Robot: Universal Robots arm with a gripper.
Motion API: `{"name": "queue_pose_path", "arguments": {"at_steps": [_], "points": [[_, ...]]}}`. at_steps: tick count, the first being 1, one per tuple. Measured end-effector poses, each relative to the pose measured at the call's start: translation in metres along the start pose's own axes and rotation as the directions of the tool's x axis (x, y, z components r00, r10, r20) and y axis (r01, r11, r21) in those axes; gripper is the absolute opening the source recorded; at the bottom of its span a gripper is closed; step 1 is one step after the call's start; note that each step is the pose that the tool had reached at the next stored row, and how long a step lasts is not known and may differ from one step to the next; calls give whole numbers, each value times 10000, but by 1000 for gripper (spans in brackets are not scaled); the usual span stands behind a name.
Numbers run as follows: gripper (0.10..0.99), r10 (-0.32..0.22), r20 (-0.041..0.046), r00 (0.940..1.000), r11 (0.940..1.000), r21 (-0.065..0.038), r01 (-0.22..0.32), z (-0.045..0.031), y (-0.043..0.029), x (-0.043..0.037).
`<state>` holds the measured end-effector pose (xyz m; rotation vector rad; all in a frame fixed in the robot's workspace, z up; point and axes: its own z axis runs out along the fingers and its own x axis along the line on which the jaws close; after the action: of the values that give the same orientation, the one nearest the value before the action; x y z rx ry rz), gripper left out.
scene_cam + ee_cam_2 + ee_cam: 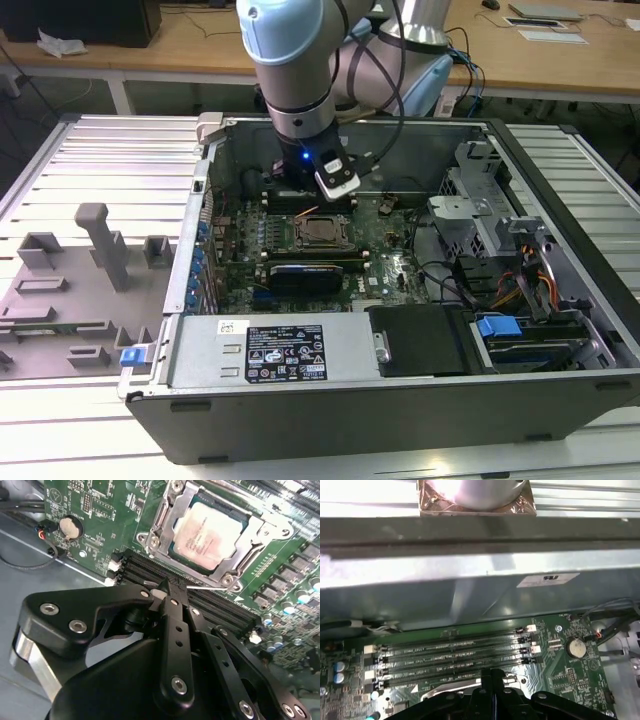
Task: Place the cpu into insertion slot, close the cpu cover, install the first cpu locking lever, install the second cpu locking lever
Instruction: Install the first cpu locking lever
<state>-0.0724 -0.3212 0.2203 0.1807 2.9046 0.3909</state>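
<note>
Cpu [207,535] beneath cpu cover [167,520], claw [166,586] seemingly pinched together, white case label [547,580]

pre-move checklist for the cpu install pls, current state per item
1. cpu seated flat: ok.
2. cpu cover down around the chip: ok.
3. Cover locked down: cannot tell.
4. gripper jaws shut, holding nothing: ok.
5. Gripper over the memory slots, off the cover: ok.
6. Tip clearance from the circuit board: cannot tell.
</note>
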Motion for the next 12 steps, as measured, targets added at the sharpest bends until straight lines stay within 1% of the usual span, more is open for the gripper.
{"name": "queue_pose_path", "arguments": {"at_steps": [4, 9, 10, 12], "points": [[106, 115, 34, 9999, 9999, 22, -115, 27, 63, 10], [106, 124, 39, 9999, 9999, 34, -125, 31, 66, 10], [106, 150, 57, 9999, 9998, 89, -150, 37, 64, 12], [106, 309, 110, 9995, 9994, 165, -311, 47, 61, 13]]}}
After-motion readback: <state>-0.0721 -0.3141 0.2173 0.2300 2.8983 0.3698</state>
